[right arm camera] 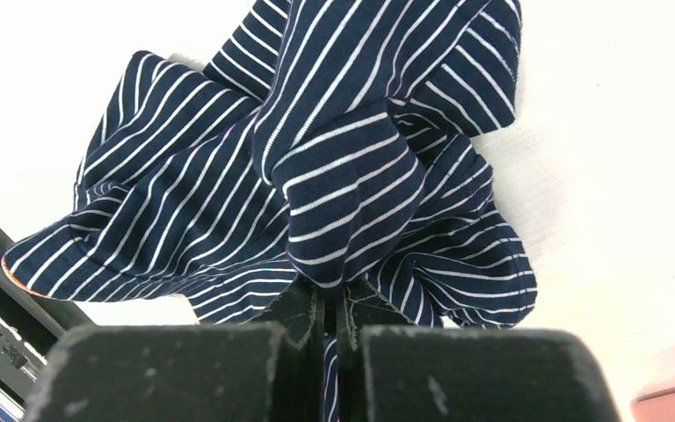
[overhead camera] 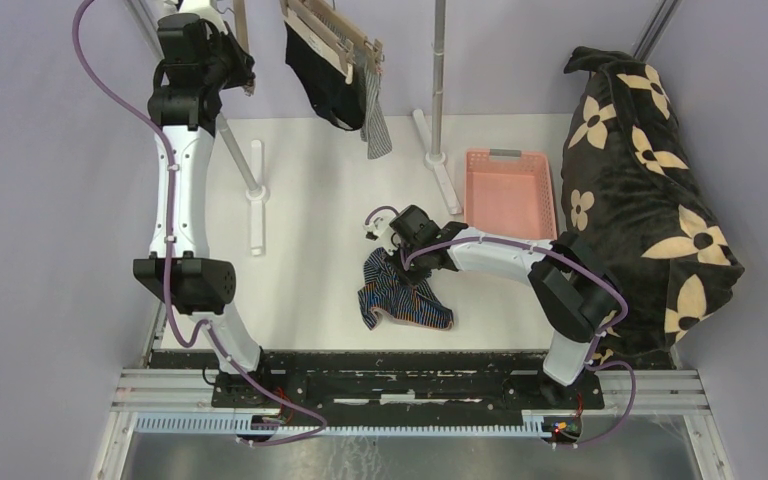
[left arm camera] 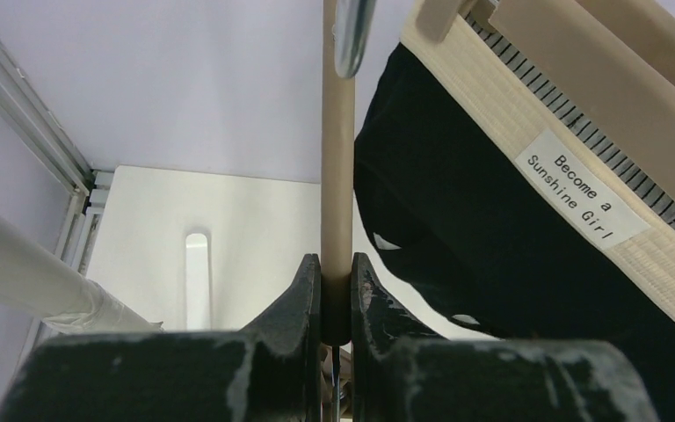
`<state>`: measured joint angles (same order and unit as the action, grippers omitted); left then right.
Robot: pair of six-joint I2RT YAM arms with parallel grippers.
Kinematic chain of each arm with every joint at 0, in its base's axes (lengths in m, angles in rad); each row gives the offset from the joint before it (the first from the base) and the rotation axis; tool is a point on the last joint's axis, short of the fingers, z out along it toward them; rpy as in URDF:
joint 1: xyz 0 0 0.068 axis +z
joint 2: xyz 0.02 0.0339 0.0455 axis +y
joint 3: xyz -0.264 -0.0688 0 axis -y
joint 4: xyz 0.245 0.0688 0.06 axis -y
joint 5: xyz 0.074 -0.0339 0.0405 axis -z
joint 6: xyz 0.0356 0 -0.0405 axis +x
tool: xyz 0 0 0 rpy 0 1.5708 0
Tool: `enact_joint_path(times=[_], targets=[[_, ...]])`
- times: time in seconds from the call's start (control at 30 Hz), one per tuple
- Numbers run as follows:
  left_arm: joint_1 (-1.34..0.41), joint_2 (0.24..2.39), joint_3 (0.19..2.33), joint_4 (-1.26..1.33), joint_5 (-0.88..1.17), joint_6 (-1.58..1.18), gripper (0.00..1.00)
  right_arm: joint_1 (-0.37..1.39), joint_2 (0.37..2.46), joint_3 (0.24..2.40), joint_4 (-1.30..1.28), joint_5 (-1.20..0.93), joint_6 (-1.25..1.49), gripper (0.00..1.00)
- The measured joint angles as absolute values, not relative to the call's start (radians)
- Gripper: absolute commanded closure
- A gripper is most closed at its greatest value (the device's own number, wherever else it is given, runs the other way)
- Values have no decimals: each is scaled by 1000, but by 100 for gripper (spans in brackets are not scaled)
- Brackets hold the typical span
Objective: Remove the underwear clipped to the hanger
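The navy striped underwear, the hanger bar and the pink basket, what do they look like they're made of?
The navy striped underwear looks like soft knit fabric, probably cotton jersey: matte, crumpling in loose folds. The hanger bar is smooth matte tan, wood or plastic, unclear. The pink basket is likely moulded plastic, given its evenly slotted walls.

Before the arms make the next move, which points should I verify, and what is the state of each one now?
1. Left end effector shut on the tan hanger bar: ok.
2. Right end effector shut on the navy striped pair: ok.
3. Navy striped pair clear of the hanger: ok.
4. Black pair unclipped: not ok, it hangs there.
5. Grey striped pair unclipped: not ok, same.
6. Navy striped pair resting fully on the table: cannot tell.
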<state>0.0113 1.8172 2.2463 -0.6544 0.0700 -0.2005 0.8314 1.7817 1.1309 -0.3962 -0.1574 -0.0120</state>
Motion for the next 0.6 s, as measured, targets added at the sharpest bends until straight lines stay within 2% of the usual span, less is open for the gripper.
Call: enact_joint_path(times=[0.17,0.33,0.43,0.6], targets=[[11,1816,2246,-652,52,-209,87,831,1781,1131,-396,-157,-12,99],[12,1802,2229,-656,-4,-218,82,831,1781,1131,-395,-157,-12,99],[13,1779,2197,-656,-35,-218,70,831,1781,1131,-392,-157,-11,99],[17,1718,2111,-651,-52,-219,59,831,1781,1131,-381,-158,-8,99]])
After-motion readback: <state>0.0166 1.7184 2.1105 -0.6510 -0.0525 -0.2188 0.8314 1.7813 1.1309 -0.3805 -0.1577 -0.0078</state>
